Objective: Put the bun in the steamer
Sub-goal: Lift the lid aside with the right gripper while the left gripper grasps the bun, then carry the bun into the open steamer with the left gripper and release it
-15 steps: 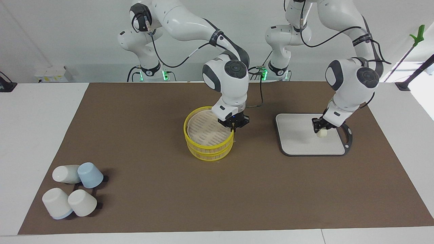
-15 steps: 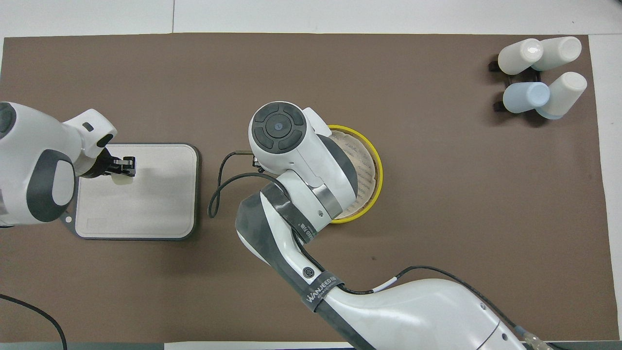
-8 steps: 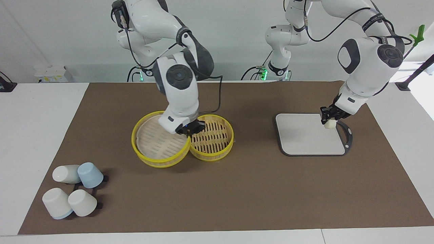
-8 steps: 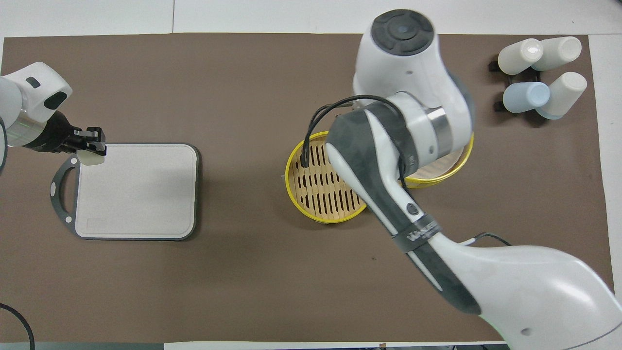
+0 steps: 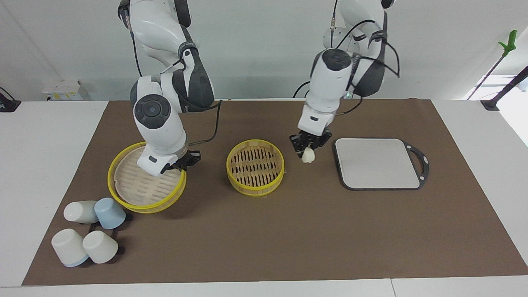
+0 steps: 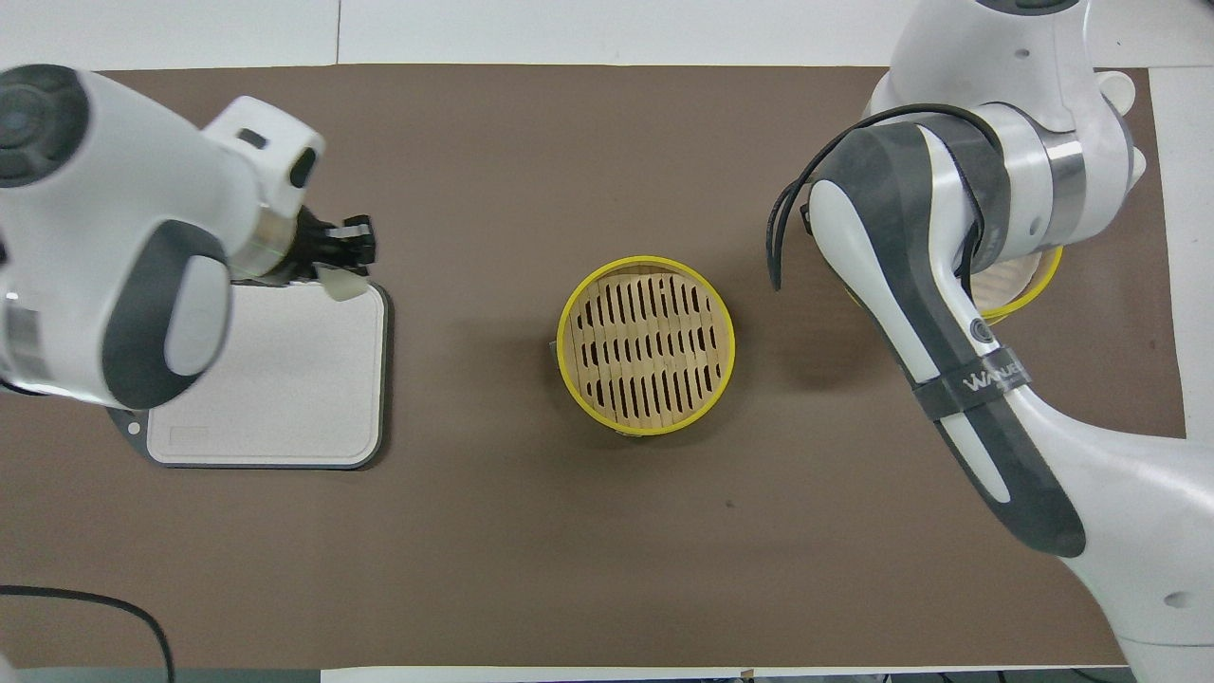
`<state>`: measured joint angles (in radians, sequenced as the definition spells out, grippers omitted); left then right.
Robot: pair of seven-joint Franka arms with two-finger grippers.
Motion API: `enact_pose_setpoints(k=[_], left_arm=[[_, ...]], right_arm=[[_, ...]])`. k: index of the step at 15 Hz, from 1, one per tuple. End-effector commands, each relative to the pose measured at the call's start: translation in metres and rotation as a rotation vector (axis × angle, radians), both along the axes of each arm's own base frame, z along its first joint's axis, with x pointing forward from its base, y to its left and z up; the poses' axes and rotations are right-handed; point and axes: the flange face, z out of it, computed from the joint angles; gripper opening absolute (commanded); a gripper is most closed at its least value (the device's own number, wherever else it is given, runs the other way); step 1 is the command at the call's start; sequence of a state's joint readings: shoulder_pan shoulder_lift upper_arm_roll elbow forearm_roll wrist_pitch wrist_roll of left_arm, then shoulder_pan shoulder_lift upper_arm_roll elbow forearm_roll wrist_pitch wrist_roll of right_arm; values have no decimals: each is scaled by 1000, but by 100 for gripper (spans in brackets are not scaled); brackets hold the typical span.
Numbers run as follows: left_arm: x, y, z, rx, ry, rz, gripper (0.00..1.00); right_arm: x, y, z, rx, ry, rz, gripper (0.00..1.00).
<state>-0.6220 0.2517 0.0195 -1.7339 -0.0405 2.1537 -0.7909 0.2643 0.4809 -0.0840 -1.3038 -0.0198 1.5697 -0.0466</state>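
Observation:
The steamer point(image 5: 255, 168) point(image 6: 645, 343) stands uncovered in the middle of the mat, its slatted floor bare. Its yellow-rimmed lid point(image 5: 140, 185) point(image 6: 1022, 285) hangs tilted over the mat toward the right arm's end, with my right gripper point(image 5: 183, 162) shut on its rim. In the overhead view the right arm hides most of the lid. My left gripper point(image 5: 307, 148) point(image 6: 346, 264) is shut on the bun point(image 5: 307, 156) point(image 6: 340, 284), a small cream-white lump hanging below the fingers. It is in the air between the steamer and the grey board.
The grey rectangular board point(image 5: 377, 163) point(image 6: 275, 379) lies bare at the left arm's end, its handle pointing away from the steamer. Several overturned cups point(image 5: 88, 235) sit at the right arm's end, farther from the robots than the lid.
My right gripper has lifted the lid off the steamer and carried it toward the right arm's end. My left gripper has raised the bun from the board and brought it toward the steamer.

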Motion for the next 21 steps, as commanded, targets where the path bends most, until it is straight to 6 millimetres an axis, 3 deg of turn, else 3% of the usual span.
enact_pose_setpoints(k=[1,2,7,8,10,11,14,15,16,18,20,21], left_arm=[[-18,-49,-57,-9,-4,-17,36],[-27,-66,-76,-5,-3,-32,36],[-34,-82,-112,-9,-14,-50,38],[-34,-83,-112,-8,-12,-47,43],[-33,-84,-109,-12,-11,-28,86],[-33,-83,-109,-12,-8,-16,100],[-31,-69,-77,-11,1,-2,100],[-25,-49,-59,4,20,17,100],[-16,-18,-29,15,40,50,100],[4,48,16,36,71,93,100],[22,134,59,52,82,66,100],[26,177,76,61,90,35,100]], right_arm=[[-7,-8,8,-6,-5,28,0],[-7,-8,8,-6,-5,28,0],[-8,-9,7,-5,-2,27,0],[-8,-9,7,-5,-2,27,0],[-8,-9,7,-6,-2,28,0],[-8,-8,7,-5,-2,29,0],[-8,-8,7,-3,-2,24,0],[-9,-7,6,3,1,19,0],[-9,-3,8,17,-1,8,0],[-11,31,12,78,-33,-50,0],[-23,110,21,138,-105,-113,0],[-39,161,15,129,-124,-105,0]])
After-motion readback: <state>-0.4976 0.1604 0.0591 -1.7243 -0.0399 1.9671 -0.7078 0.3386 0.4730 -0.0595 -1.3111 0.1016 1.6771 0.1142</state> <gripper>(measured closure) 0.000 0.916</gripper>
